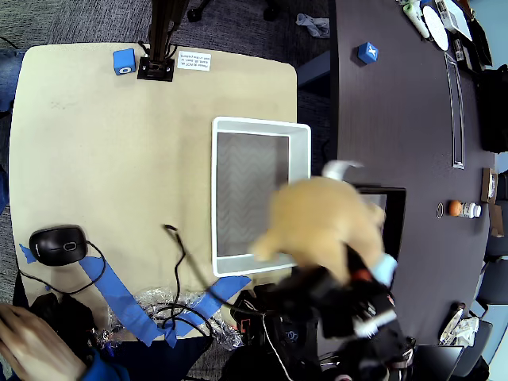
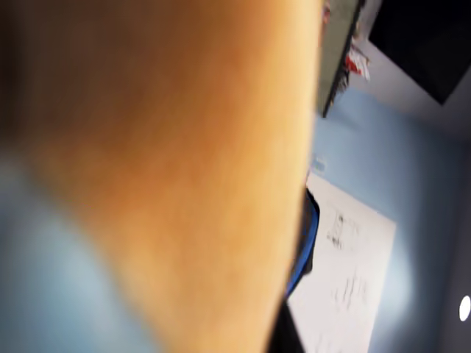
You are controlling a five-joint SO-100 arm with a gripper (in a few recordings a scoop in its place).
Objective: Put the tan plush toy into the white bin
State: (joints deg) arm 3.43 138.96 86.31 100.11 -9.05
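The gripper (image 1: pixel 359 279), jaws hidden, state indeterminate, carries the tan plush toy (image 1: pixel 321 226) above itself. Soft and probably light, it overhangs the white bin (image 1: pixel 299 131); its body suits grasping.

An office or meeting room turned robotics lab. A tan worktop (image 1: pixel 95 143) stands on grey carpet (image 1: pixel 79 20), with a long dark conference table (image 1: pixel 405 135) at three o'clock holding papers (image 1: pixel 438 17) and a small bottle (image 1: pixel 471 209). At seven o'clock lie a computer mouse (image 1: pixel 57 244), loose cables (image 1: pixel 178 262) and strips of blue tape (image 1: pixel 119 298).
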